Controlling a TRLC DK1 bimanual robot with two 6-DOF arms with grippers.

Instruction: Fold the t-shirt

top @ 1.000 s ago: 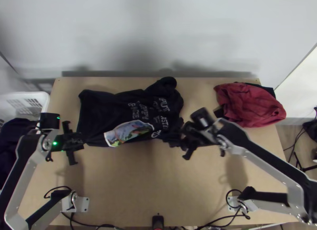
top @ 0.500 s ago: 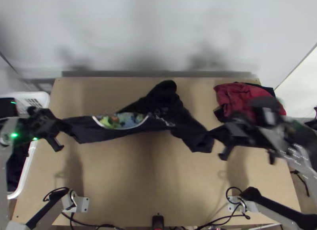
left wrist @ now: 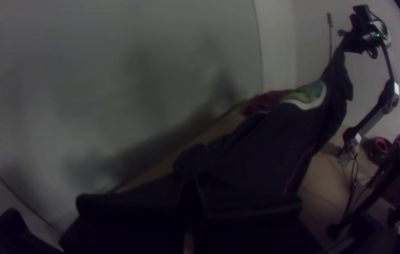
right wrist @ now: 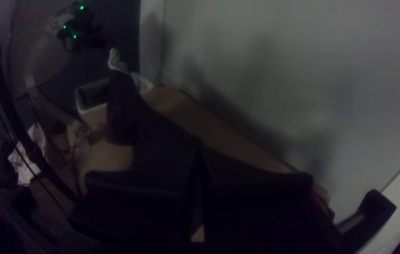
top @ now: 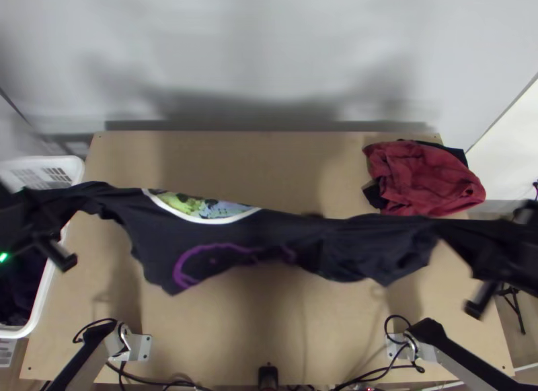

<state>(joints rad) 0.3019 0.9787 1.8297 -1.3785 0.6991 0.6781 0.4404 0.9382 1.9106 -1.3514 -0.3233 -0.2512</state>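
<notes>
Holds the dark t-shirt (top: pixel 296 246) aloft over the table (top: pixel 215 337), pinched at opposite ends by left gripper (left wrist: pixel 190 195) and right gripper (right wrist: pixel 199 188). Probably spreading before folding; next needs laying flat.

In the top view, we look steeply down from high over the table's near edge, far enough off to take in the broad tabletop (top: pixel 222 347) and the wall (top: pixel 255 48) beyond. The left wrist view sits on the left arm (top: pixel 79 361), close to the shirt (top: pixel 269 239), and faces along it to the right arm (top: pixel 464 364). From that arm, close again, the right wrist view faces back toward the left arm. All three share shirt, tabletop and wall; we find the basket (top: pixel 75 167) in the top and right wrist views, the red cloth (top: pixel 424 182) in the top and left wrist ones
</notes>
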